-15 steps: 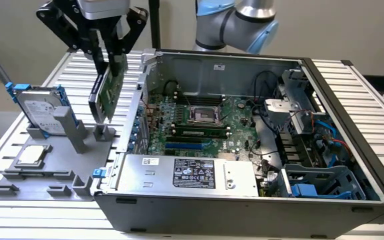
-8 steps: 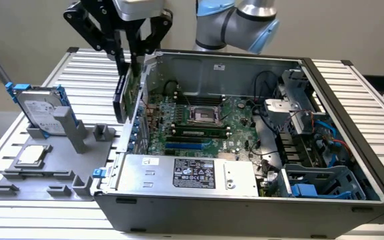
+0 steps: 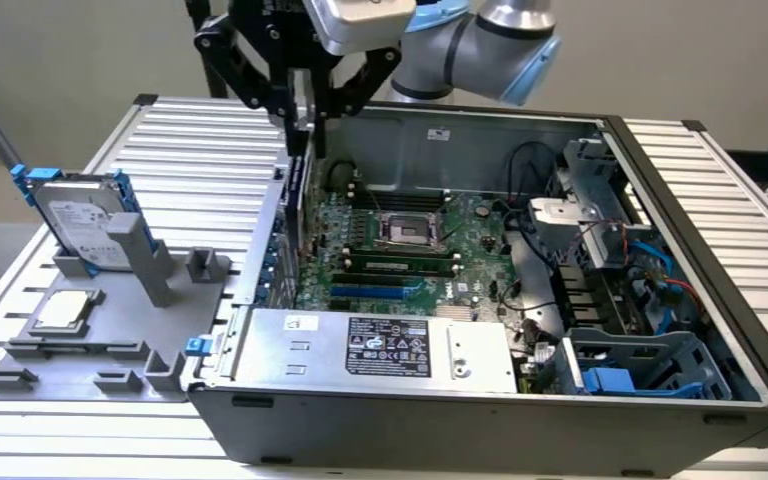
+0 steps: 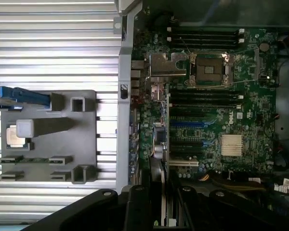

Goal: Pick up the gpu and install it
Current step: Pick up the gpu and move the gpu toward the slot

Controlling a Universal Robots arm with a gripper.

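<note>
My gripper (image 3: 307,115) hangs over the open computer case's (image 3: 491,430) wall on the exterior view's left. It is shut on the gpu (image 3: 299,200), a thin card held edge-on and hanging straight down. The card's lower end reaches down beside the green motherboard (image 3: 411,250), near the blue expansion slots (image 3: 377,292). In the wrist view the gpu (image 4: 157,178) shows as a narrow strip between my black fingers (image 4: 135,207), above the motherboard (image 4: 207,120) edge next to the slots (image 4: 188,124).
A grey holder (image 3: 104,340) beside the case carries a silver hard drive (image 3: 84,225) in a blue frame and a small square processor chip (image 3: 64,312). A power supply (image 3: 371,350), cables and a drive cage (image 3: 638,370) crowd the case. All rests on a ribbed metal table (image 3: 197,140).
</note>
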